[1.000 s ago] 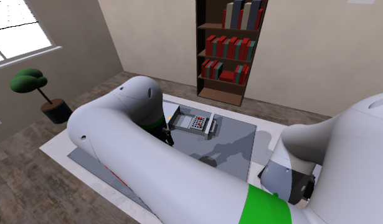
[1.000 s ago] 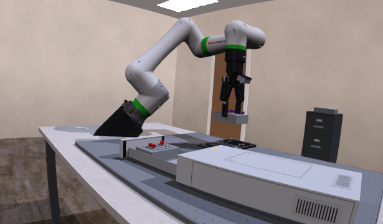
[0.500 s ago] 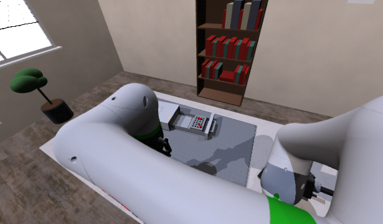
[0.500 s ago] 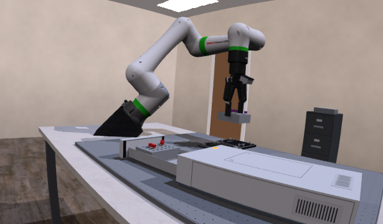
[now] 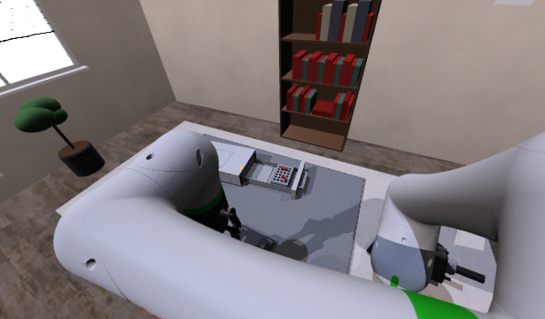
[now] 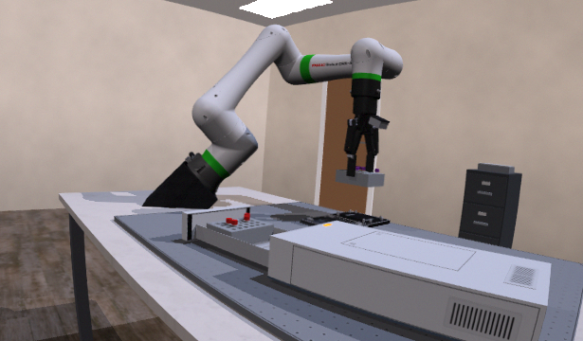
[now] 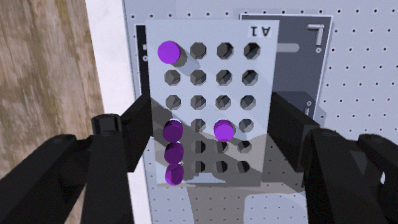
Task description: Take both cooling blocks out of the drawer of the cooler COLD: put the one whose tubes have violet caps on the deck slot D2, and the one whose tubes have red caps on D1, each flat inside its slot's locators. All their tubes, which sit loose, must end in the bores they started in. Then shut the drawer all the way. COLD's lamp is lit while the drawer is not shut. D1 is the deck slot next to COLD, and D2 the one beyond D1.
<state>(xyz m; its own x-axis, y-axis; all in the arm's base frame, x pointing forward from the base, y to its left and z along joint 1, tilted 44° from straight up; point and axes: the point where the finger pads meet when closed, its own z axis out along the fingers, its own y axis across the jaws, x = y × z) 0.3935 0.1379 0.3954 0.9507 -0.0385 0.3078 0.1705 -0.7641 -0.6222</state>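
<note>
My gripper (image 6: 360, 171) (image 7: 209, 108) is shut on the grey block with violet caps (image 6: 368, 179) (image 7: 210, 90), held level high above the deck. Several violet-capped tubes stand in its bores. Below it in the wrist view, a dark grey plate (image 7: 300, 75) shows to the right and a thin strip of a black plate (image 7: 141, 37) to the left; the block hides the rest. The red-capped block (image 5: 277, 176) (image 6: 241, 231) sits in the open drawer (image 5: 260, 172) (image 6: 231, 247) of COLD (image 5: 234, 157) (image 6: 414, 275). The lamp (image 5: 241, 167) (image 6: 327, 224) is lit orange.
The arm (image 5: 166, 248) covers much of the deck in the top view. The drawer's front panel and handle (image 5: 304, 180) stick out from COLD. Raised locators stand on a black plate (image 6: 362, 219) behind COLD in the exterior view. The table edge (image 7: 112, 65) shows at left in the wrist view.
</note>
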